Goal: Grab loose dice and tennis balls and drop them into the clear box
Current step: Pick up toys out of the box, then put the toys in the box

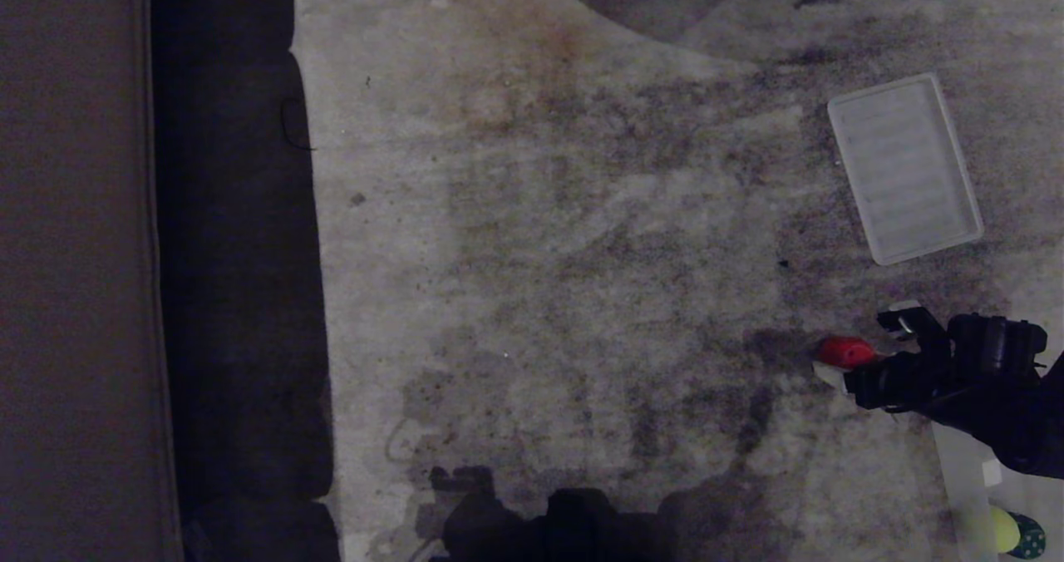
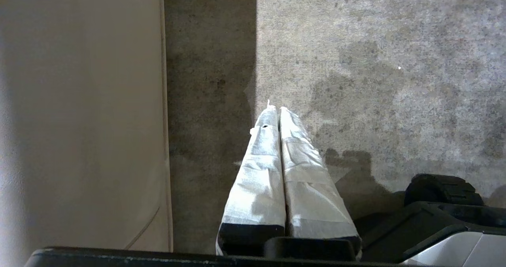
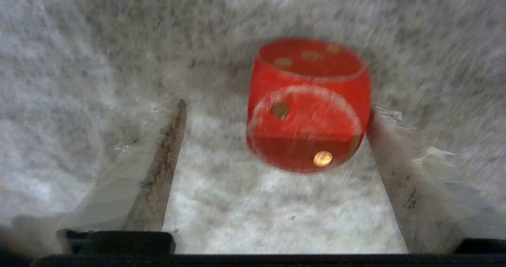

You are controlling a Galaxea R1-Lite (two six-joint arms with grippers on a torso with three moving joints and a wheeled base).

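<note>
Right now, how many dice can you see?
2. The red die sits on the carpet between the right gripper's open fingers. A dark green die lies at the head view's bottom right corner beside a tennis ball. Others may be out of view.

A die [image 1: 844, 351] is lying on the carpet [image 1: 540, 254] near its right edge; the lid [image 1: 904, 167] is sitting beyond it, well apart.
</note>
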